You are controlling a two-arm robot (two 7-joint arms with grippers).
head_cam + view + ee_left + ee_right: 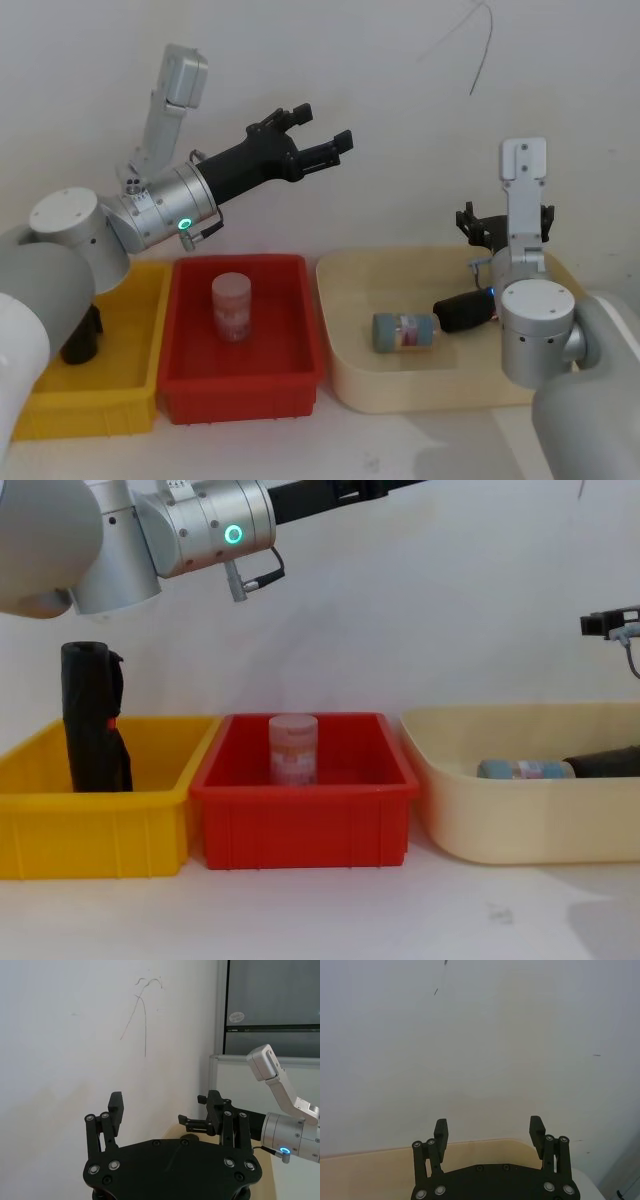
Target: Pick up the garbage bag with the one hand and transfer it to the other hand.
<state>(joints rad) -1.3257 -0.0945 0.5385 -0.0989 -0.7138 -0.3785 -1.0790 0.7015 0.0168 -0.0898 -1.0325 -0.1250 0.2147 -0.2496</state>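
The garbage bag (92,720) stands upright in the yellow bin (95,825), well below and behind the left gripper (322,142), whose fingers (116,1107) are spread open in the air above the red bin (240,385), holding nothing. The right gripper (489,1132) hangs over the cream tray (350,375), fingers (440,1132) apart and empty, a second black roll (463,312) lying below them.

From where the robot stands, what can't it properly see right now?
- Garbage bag: its foot sits behind the yellow bin wall in the chest view; the left arm covers most of it in the head view.
- Second black roll: partly behind the right arm in the head view.
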